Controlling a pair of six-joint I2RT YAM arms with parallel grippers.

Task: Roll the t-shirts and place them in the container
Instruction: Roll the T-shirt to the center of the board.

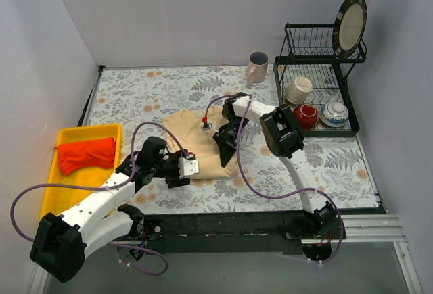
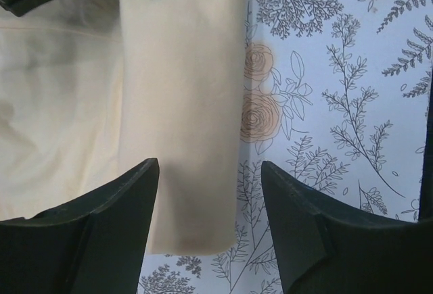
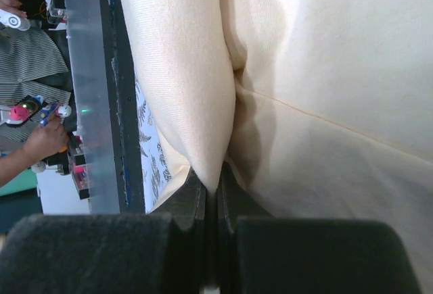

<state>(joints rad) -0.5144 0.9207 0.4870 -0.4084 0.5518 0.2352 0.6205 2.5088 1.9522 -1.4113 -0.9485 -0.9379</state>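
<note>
Both arms (image 1: pixel 101 203) (image 1: pixel 287 142) bend inward; right gripper (image 1: pixel 225 151) pinches the t-shirt (image 1: pixel 193 132).

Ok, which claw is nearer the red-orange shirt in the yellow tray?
Left. The left claw is open over an edge of the cream t-shirt, just right of the yellow tray holding the red-orange shirt; the right claw sits farther right, shut on that t-shirt.

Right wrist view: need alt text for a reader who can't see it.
The right claw is shut on a raised fold of the cream t-shirt, which fills most of the frame. At the left edge are a strip of floral table cover and, beyond it, a person's hand.
</note>
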